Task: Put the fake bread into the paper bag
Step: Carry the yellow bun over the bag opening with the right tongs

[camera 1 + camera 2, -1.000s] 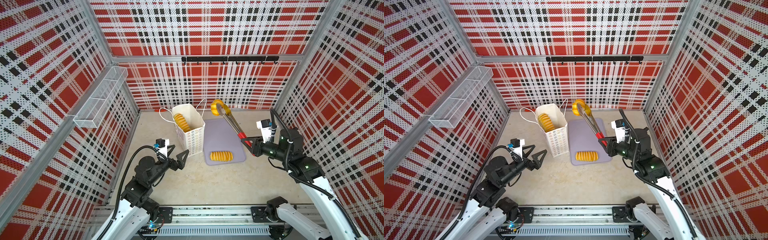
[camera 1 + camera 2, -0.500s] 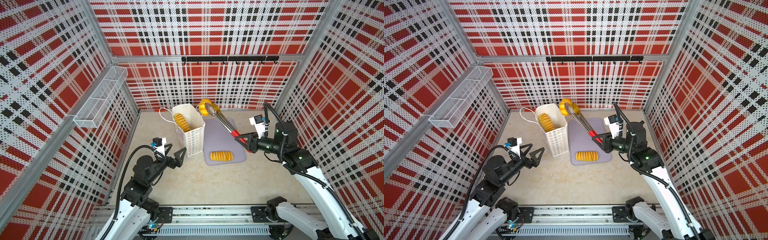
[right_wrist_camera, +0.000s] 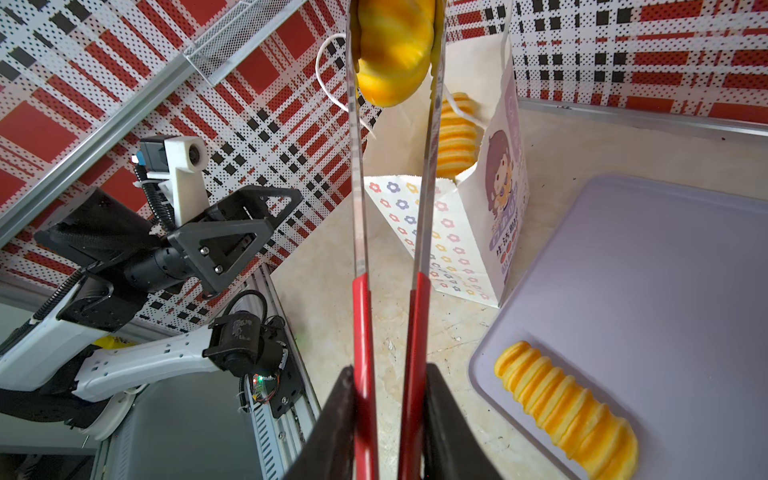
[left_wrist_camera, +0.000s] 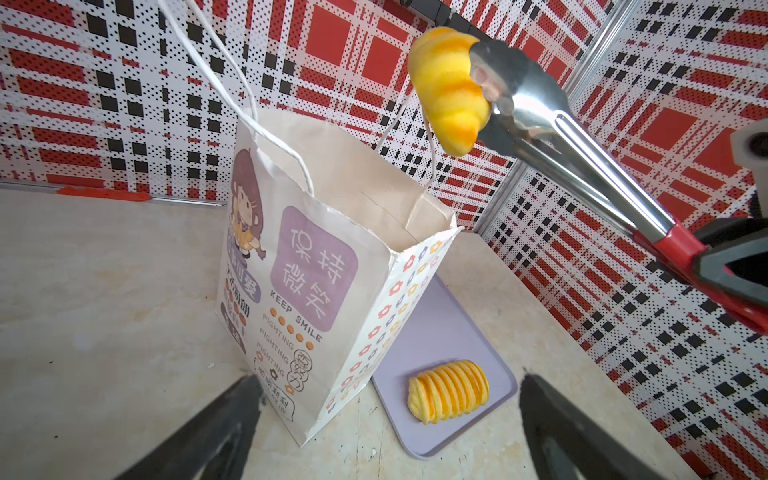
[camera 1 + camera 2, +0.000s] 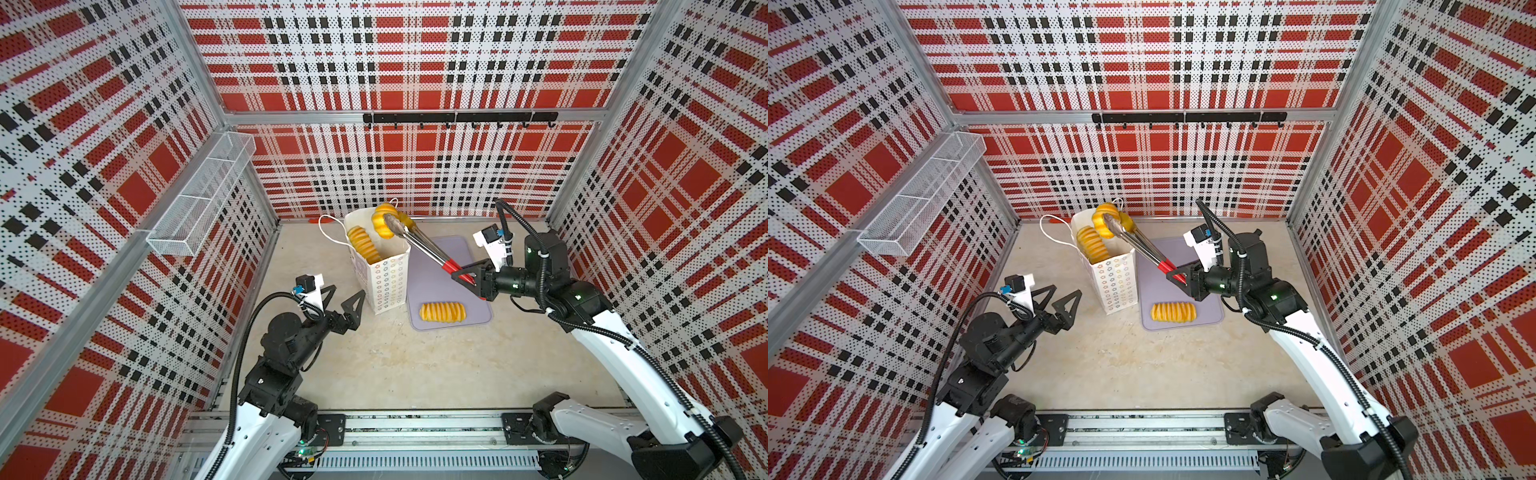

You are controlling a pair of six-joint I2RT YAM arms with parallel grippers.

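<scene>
The bag (image 5: 386, 278) is stood near the worktop's (image 5: 415, 374) middle, a loaf (image 5: 363, 245) inside. Beside it the tray (image 5: 453, 251) carries a second loaf (image 5: 441, 311). The tongs (image 5: 419, 243) are clamped at their red handles by the right gripper (image 5: 466, 275); a croissant (image 5: 384, 220) is pinched in their tips above the bag's open top. The left gripper (image 5: 345, 291) is spread wide, empty, near the bag.

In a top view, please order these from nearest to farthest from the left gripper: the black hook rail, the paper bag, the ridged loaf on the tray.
From the left gripper:
1. paper bag, to its right.
2. ridged loaf, on the lilac tray beyond the bag.
3. black hook rail, high on the back wall.
</scene>
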